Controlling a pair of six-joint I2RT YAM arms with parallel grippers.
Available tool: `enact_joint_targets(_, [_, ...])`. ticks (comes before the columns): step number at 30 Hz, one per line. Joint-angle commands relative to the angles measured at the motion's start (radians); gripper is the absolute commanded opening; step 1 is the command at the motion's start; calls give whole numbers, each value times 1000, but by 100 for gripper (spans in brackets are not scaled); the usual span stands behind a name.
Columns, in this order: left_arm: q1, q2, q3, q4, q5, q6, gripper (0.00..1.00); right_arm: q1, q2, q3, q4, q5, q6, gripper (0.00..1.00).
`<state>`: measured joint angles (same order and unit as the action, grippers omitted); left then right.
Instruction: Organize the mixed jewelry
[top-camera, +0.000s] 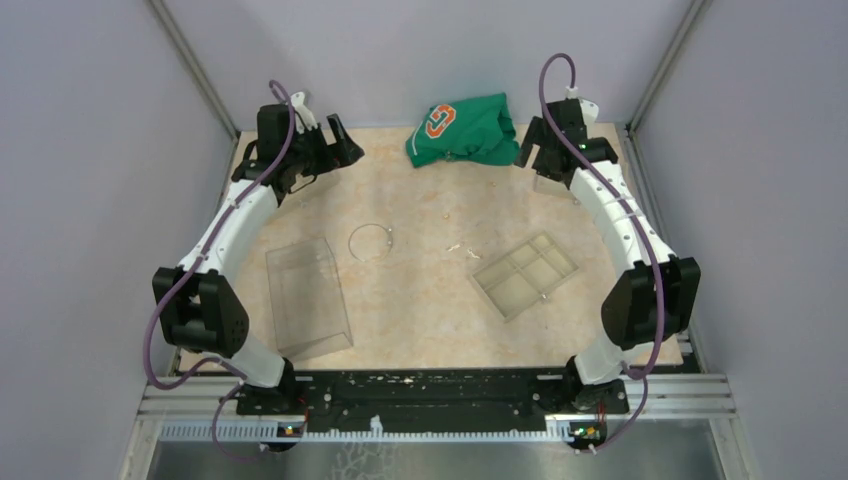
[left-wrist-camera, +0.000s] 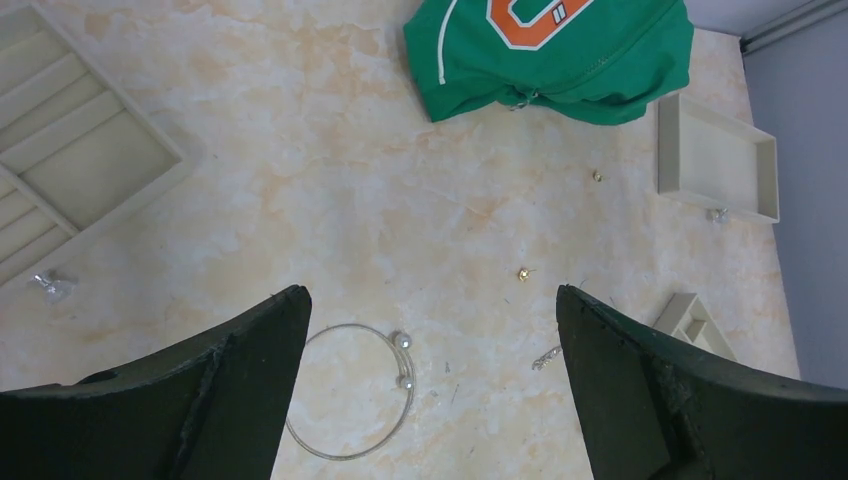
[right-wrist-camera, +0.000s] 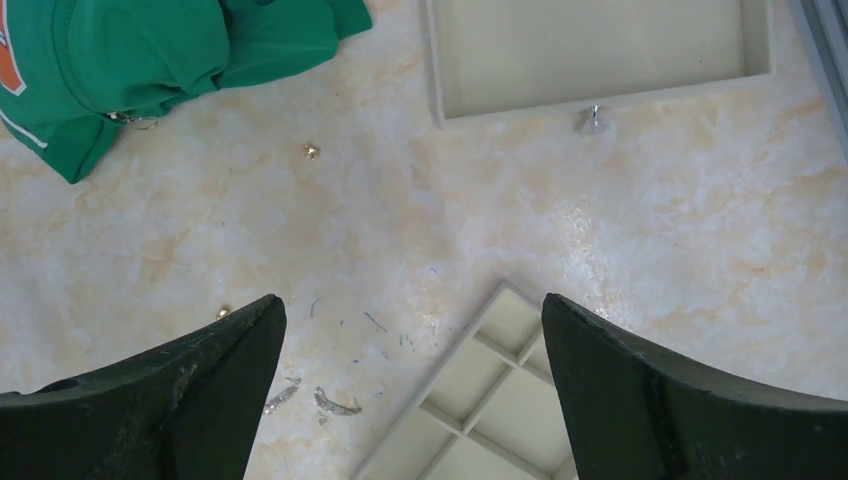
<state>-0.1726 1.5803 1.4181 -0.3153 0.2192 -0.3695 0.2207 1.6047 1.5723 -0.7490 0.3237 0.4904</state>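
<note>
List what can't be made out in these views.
Top view: tiny silvery pieces, too small to identify.
Left wrist view: thin silvery wire hoop, left arc hidden behind a finger of the left gripper.
Right wrist view: beige compartmented tray, cut by the bottom edge and a finger of the right gripper; shallow beige tray, cut by the top edge.
All views: whatever lies under the crumpled green garment.

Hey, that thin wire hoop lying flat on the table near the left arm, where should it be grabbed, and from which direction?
Probably from straight above: the hoop lies flat on the table, so nothing can get under it from the side. Straddle the bare wire away from its two bead ends, one finger inside the ring, one outside. The open left gripper looks nearest.
</note>
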Motion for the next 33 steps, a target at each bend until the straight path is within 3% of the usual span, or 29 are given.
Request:
enact_joint_targets(1, [-1,-21,-2,19,15,12,99,3,-28,-6,50,20,12,98])
enact_joint_targets(11, [-16,-20,9,-13,-16,60,99,5,-48,-60,56,53,102,98])
enact_joint_targets(17, [-251,25,13,-86,-300,186,99,12,-116,-174,157,29,122,99])
enact_joint_targets(22, [-390,78,-33,-126,-301,137,99,38,-219,-306,245,90,149,99])
enact_joint_targets(28, [-439,91,-95,-181,-321,93,99,39,-191,-281,155,-43,61,99])
enact_joint_targets(33, [-428,72,-119,-260,-393,64,99,41,-206,-336,201,-130,4,98])
